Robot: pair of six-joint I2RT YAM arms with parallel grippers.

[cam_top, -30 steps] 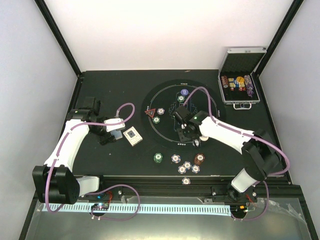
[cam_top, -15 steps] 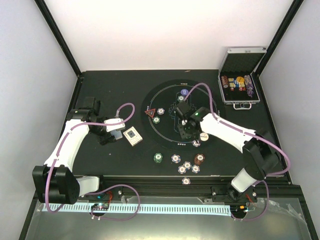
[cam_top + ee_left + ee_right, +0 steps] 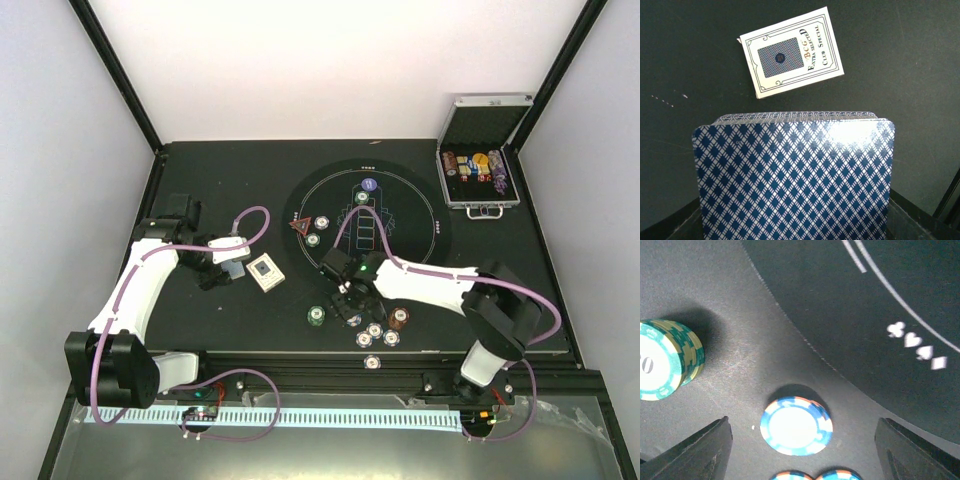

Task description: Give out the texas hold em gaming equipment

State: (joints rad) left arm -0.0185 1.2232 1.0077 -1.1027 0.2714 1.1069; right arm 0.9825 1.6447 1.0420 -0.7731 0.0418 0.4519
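Right wrist view has the right gripper (image 3: pixel 802 442) spread wide over a blue-and-white chip (image 3: pixel 796 426) that lies just off the round mat (image 3: pixel 865 290), with a green chip stack (image 3: pixel 665 360) well to one side. The step looks like fetching a chip to deal out; next it must descend and close squarely on it. The left gripper (image 3: pixel 227 268) pinches the card deck (image 3: pixel 795 175) near the flat card box (image 3: pixel 791 51), whose contents are unseen. The open silver case (image 3: pixel 489 118), far right, holds chip rolls.
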